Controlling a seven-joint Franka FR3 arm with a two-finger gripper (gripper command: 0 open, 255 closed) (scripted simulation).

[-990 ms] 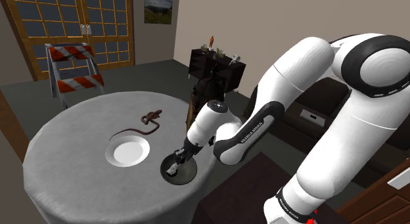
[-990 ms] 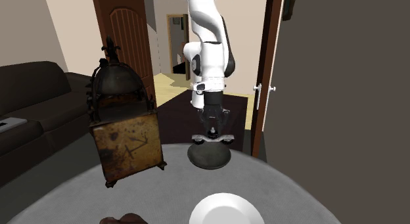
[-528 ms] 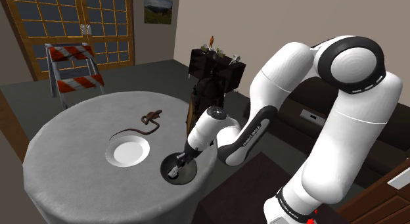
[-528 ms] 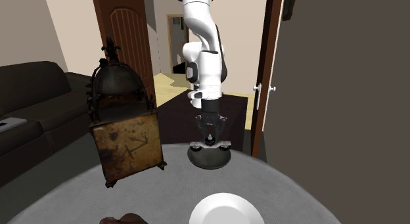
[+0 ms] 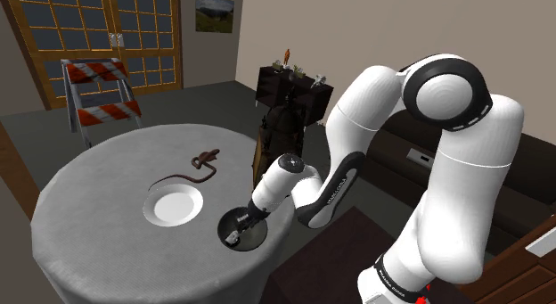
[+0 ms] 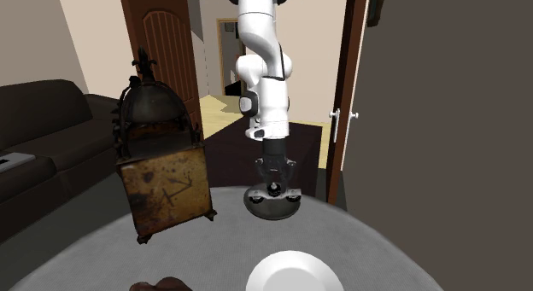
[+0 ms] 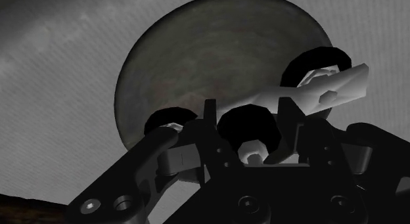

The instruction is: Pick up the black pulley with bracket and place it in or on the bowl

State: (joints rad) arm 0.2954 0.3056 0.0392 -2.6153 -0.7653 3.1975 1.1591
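My black gripper (image 5: 241,224) is shut on the black pulley with bracket (image 5: 233,232), holding it low over a dark round bowl (image 5: 257,241) near the table's edge. In the second exterior view the gripper (image 6: 273,178) points straight down, and the pulley (image 6: 273,193) sits at the rim of the bowl (image 6: 273,209). The wrist view has the fingers clasping the pulley's black wheels (image 7: 250,126), its grey bracket (image 7: 325,85) sticking out to one side above the bowl (image 7: 210,52). I cannot tell whether the pulley touches the bowl.
A white dish (image 5: 175,207) lies on the grey round table (image 5: 89,222) beside the dark bowl. A thin brown curved object (image 5: 192,168) lies beyond it. An old brown clock (image 6: 162,174) stands on the table. A striped barrier (image 5: 98,93) stands behind.
The gripper has come down with the pulley, from above the dark bowl to its rim. The arm's elbow has swung toward the shoulder view's left.
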